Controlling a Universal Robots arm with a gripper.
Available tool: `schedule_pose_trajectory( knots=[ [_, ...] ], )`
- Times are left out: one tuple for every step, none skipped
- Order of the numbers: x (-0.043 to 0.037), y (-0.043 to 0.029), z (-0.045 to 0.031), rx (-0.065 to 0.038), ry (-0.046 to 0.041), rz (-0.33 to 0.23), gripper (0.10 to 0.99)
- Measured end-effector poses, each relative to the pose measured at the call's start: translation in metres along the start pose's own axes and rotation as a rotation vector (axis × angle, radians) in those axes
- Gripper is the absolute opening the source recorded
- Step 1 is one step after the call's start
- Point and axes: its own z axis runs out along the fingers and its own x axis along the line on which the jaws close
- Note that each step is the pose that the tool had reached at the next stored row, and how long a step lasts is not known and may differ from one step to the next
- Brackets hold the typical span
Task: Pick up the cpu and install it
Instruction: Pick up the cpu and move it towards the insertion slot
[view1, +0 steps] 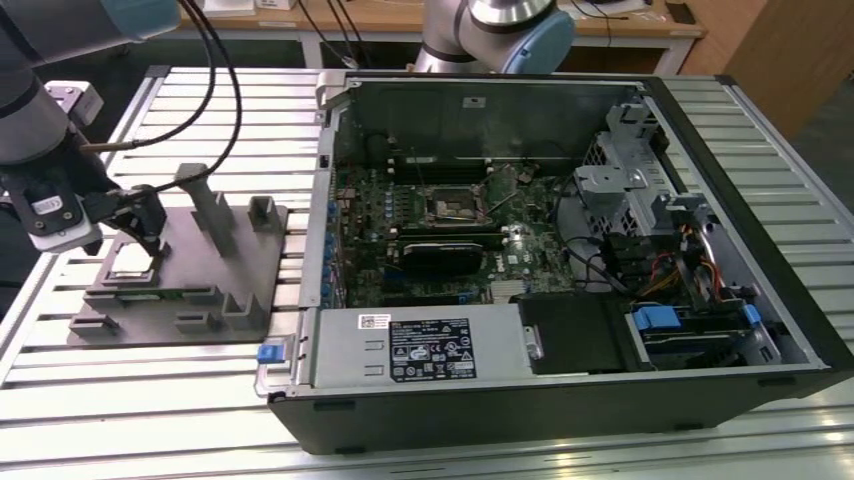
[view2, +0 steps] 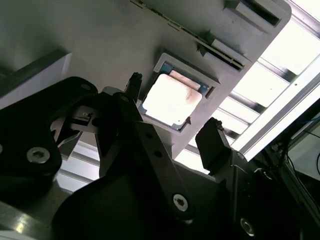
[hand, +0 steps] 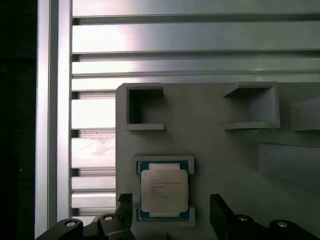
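The cpu, a flat square chip with a silvery-white top, lies in a shallow pocket of the grey fixture. In both wrist views my gripper is open, one dark finger on each side of the chip with a gap to each edge. The second wrist view shows the cpu between the fingertips of the gripper. In the exterior view the gripper hangs over the fixture near its corner at the exterior view's left, where the cpu lies.
An open computer case lies at the exterior view's right, its motherboard socket exposed. Grey upright blocks rise from the fixture beside the gripper. Cables trail from the arm. The table is ribbed aluminium.
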Motion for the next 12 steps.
schedule_pose_trajectory(
  knots=[
    [0.0002, -0.0001, 0.0012, 0.000, 0.0000, 0.000, 0.718],
    [0.0002, -0.0002, 0.0024, 0.000, 0.0000, 0.000, 0.718],
    [0.0002, -0.0002, 0.0034, 0.000, 0.0000, 0.000, 0.718],
    [0.0002, -0.0002, 0.0042, 0.000, -0.0001, 0.000, 0.718],
    [0.0003, -0.0003, 0.0045, 0.000, 0.0001, 0.000, 0.718],
    [0.0003, -0.0003, 0.0048, 0.000, 0.0002, 0.000, 0.718],
    [0.0003, -0.0003, 0.0050, 0.000, 0.0001, 0.000, 0.718],
    [0.0003, -0.0003, 0.0053, 0.000, 0.0001, 0.000, 0.718],
    [0.0003, -0.0003, 0.0055, 0.000, 0.0000, 0.000, 0.718],
    [0.0003, -0.0003, 0.0058, 0.000, 0.0000, 0.000, 0.718],
    [0.0003, -0.0004, 0.0061, 0.000, 0.0000, 0.000, 0.718],
    [0.0003, -0.0004, 0.0064, 0.000, 0.0000, 0.000, 0.718]
  ],
)
